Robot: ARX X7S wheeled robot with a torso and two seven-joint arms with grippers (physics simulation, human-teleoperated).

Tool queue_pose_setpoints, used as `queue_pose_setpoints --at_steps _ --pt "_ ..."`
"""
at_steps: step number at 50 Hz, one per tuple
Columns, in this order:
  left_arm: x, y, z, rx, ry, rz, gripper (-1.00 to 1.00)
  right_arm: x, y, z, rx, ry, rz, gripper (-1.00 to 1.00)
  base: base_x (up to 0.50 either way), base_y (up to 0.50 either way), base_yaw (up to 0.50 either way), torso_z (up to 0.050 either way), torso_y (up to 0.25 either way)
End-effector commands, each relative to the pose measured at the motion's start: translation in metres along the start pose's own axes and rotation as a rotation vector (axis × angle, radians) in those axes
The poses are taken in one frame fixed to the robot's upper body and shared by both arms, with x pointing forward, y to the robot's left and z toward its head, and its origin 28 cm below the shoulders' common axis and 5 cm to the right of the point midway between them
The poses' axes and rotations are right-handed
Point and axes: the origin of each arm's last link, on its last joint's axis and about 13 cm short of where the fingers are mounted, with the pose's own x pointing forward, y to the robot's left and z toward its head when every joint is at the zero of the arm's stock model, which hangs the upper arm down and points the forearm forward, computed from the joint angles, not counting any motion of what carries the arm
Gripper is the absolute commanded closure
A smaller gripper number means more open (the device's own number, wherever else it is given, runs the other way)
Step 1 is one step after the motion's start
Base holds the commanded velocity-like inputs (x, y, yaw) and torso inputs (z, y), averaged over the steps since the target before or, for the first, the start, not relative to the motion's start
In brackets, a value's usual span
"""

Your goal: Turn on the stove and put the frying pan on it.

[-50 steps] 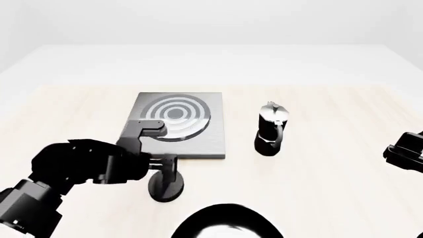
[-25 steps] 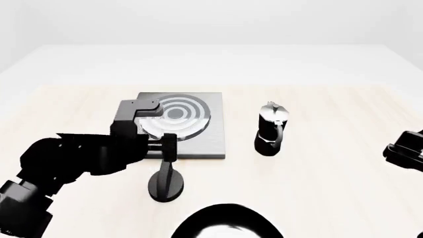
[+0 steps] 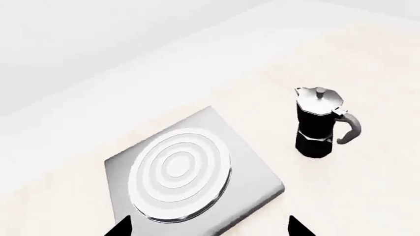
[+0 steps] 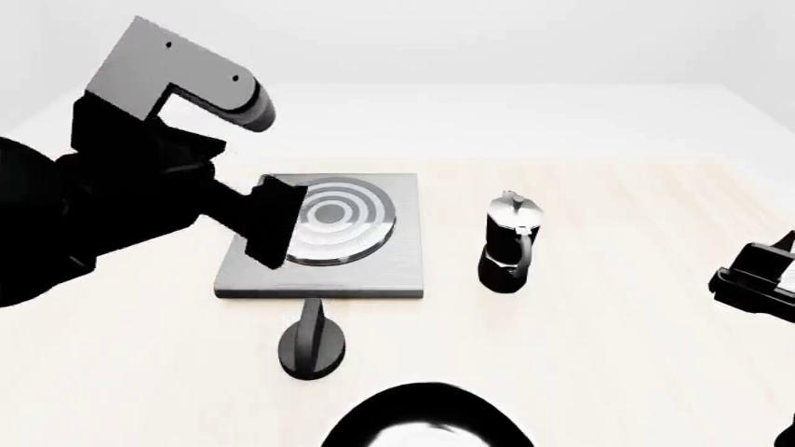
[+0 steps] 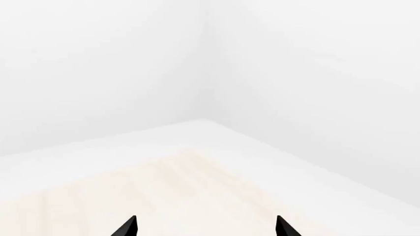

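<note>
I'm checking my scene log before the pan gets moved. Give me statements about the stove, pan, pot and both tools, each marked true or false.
The frying pan sits on the stove. False: it lies on the table near the robot; the burner is bare.
The moka pot stands upright beside the stove, not touching it. True.
The left tool holds the frying pan. False: it hangs open above the stove, holding nothing.
The right tool is open and empty. True.

Claw (image 5: 206, 227) tips apart, apparently over bare table (image 5: 164, 191).
</note>
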Motion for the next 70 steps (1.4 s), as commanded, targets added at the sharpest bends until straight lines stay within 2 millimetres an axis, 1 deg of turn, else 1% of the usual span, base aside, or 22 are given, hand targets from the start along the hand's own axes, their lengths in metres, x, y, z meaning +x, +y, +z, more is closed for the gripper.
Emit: queue_pose_setpoints --at_steps 1,3,4,5,8,9,12,16,19,21,26,29,31,32,39,44,52,55,58,67,70 --pt "-0.044 -0.015 -0.008 0.37 0.064 -0.163 -1.0 0.001 -0.001 0.0 -0.003 0.004 0.0 -1.0 0.0 0.0 0.0 0.0 0.0" --pt "-0.048 -0.018 -0.01 0.416 0.096 -0.21 -1.0 0.001 -0.001 0.001 -0.004 0.005 0.0 -1.0 0.0 0.0 0.0 0.0 0.0" --pt "-0.05 -0.019 -0.01 0.42 0.11 -0.217 -1.0 0.001 -0.001 0.001 -0.004 0.005 0.001 -1.0 0.0 0.0 0.0 0.0 0.0" --pt "-0.054 -0.019 -0.01 0.459 0.135 -0.215 -1.0 0.001 -0.001 0.001 -0.005 0.006 0.0 -1.0 0.0 0.0 0.0 0.0 0.0" --pt "-0.061 -0.019 -0.008 0.458 0.141 -0.228 -1.0 0.001 -0.002 0.0 -0.008 0.008 -0.001 -1.0 0.0 0.0 0.0 0.0 0.0" --pt "-0.067 -0.018 -0.005 0.467 0.155 -0.224 -1.0 0.001 -0.002 0.001 -0.008 0.008 -0.002 -1.0 0.0 0.0 0.0 0.0 0.0" --pt "-0.076 -0.018 0.0 0.469 0.169 -0.221 -1.0 0.002 -0.001 0.001 -0.01 0.008 -0.001 -1.0 0.0 0.0 0.0 0.0 0.0" --pt "-0.095 -0.017 0.006 0.466 0.181 -0.208 -1.0 0.001 -0.001 -0.001 -0.011 0.011 0.001 -1.0 0.0 0.0 0.0 0.0 0.0" --pt "-0.103 -0.018 0.007 0.464 0.192 -0.203 -1.0 0.002 -0.002 -0.003 -0.012 0.017 -0.003 -1.0 0.0 0.0 0.0 0.0 0.0" --pt "-0.11 -0.019 0.005 0.462 0.205 -0.202 -1.0 0.002 -0.002 -0.003 -0.013 0.017 -0.005 -1.0 0.0 0.0 0.0 0.0 0.0" --pt "-0.116 -0.024 -0.006 0.49 0.314 -0.22 -1.0 0.001 -0.004 -0.002 -0.016 0.016 -0.012 -1.0 0.0 0.0 0.0 0.0 0.0" --pt "-0.121 -0.028 -0.008 0.486 0.334 -0.238 -1.0 0.001 -0.004 -0.001 -0.015 0.016 -0.015 -1.0 0.0 0.0 0.0 0.0 0.0" --pt "-0.122 -0.03 -0.011 0.482 0.351 -0.248 -1.0 0.002 -0.004 -0.002 -0.015 0.016 -0.015 -1.0 0.0 0.0 0.0 0.0 0.0" --pt "-0.123 -0.032 -0.017 0.487 0.377 -0.264 -1.0 0.002 -0.004 -0.002 -0.016 0.017 -0.014 -1.0 0.0 0.0 0.0 0.0 0.0" --pt "-0.122 -0.039 -0.03 0.483 0.417 -0.299 -1.0 0.002 -0.004 -0.001 -0.02 0.018 -0.016 -1.0 0.0 0.0 0.0 0.0 0.0" --pt "-0.12 -0.048 -0.044 0.485 0.447 -0.356 -1.0 0.002 -0.004 0.0 -0.016 0.023 -0.023 -1.0 0.0 0.0 0.0 0.0 0.0" --pt "-0.115 -0.054 -0.053 0.474 0.455 -0.407 -1.0 0.003 -0.003 -0.001 -0.023 0.03 -0.04 -1.0 0.0 0.0 0.0 0.0 0.0" --pt "-0.114 -0.053 -0.055 0.469 0.463 -0.41 -1.0 0.003 -0.003 0.001 -0.021 0.028 -0.036 -1.0 0.0 0.0 0.0 0.0 0.0" --pt "-0.111 -0.043 -0.052 0.436 0.472 -0.339 -1.0 0.004 -0.002 0.001 -0.029 0.025 -0.039 -1.0 0.0 0.0 0.0 0.0 0.0" --pt "-0.111 -0.043 -0.052 0.436 0.472 -0.339 -1.0 0.004 -0.002 0.001 -0.029 0.025 -0.039 -1.0 0.0 0.0 0.0 0.0 0.0" --pt "-0.107 -0.041 -0.057 0.434 0.487 -0.353 -1.0 0.004 -0.001 0.001 -0.039 0.029 -0.038 -1.0 0.0 0.0 0.0 0.0 0.0"
